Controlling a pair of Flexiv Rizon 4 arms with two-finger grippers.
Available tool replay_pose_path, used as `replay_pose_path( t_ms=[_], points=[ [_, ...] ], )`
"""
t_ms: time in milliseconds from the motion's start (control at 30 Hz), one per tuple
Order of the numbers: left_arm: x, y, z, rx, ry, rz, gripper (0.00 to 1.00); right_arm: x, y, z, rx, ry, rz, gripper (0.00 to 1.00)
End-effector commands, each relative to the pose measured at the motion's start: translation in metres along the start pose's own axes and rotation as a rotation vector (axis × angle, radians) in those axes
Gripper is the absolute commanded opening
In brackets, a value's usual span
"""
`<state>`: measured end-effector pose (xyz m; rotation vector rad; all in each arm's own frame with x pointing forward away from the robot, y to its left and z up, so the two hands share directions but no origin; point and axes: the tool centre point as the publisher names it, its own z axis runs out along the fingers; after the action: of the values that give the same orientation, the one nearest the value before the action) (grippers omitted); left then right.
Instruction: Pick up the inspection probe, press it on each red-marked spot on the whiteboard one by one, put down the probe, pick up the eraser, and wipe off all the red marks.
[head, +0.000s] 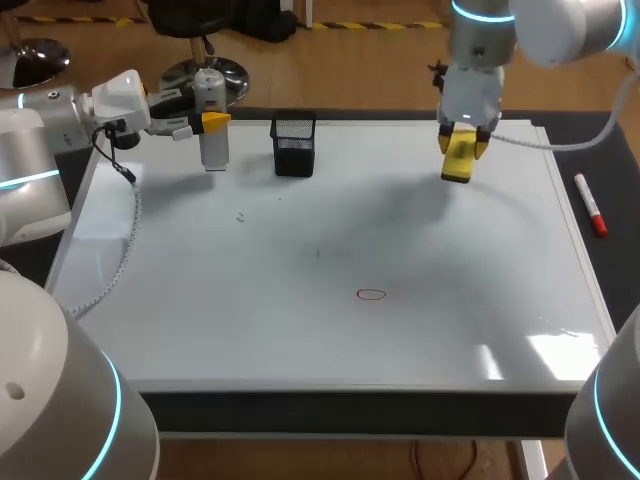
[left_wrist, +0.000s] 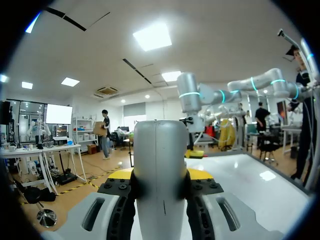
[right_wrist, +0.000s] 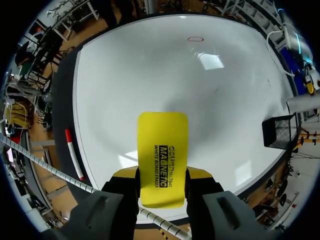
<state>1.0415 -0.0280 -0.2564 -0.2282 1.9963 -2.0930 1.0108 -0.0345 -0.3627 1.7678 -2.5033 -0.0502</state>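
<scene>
The grey-white inspection probe (head: 213, 150) (left_wrist: 160, 150) hangs upright over the whiteboard's (head: 300, 330) far left corner. My left gripper (head: 212, 122) (left_wrist: 160, 175) is shut on it from both sides. My right gripper (head: 460, 138) (right_wrist: 162, 172) hovers above the far right of the board, shut on the yellow eraser (head: 458, 160) (right_wrist: 163, 155), which points down toward the board. One thin red oval mark (head: 371, 294) (right_wrist: 195, 38) sits on the board, near the middle toward the front edge, well away from both grippers.
A black mesh holder (head: 294, 146) (right_wrist: 279, 131) stands at the far edge of the board, just right of the probe. A red-capped marker (head: 590, 204) (right_wrist: 73, 154) lies on the dark table beyond the board's right edge.
</scene>
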Motion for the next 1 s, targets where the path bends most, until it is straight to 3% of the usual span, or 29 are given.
replay_pose_path(
  t_ms=[33,467,1000],
  points=[
    [0.001,-0.001,0.001,0.0,-0.003,0.002,0.0,0.01,-0.007,0.001,-0.01,-0.008,0.013,0.0],
    [0.001,-0.001,0.001,0.0,-0.003,0.002,0.0,0.029,-0.018,-0.003,0.01,0.008,0.026,0.0],
    [0.001,-0.001,0.001,0.0,-0.003,0.002,0.0,0.03,-0.021,-0.005,0.02,-0.029,-0.024,0.0]
  ],
)
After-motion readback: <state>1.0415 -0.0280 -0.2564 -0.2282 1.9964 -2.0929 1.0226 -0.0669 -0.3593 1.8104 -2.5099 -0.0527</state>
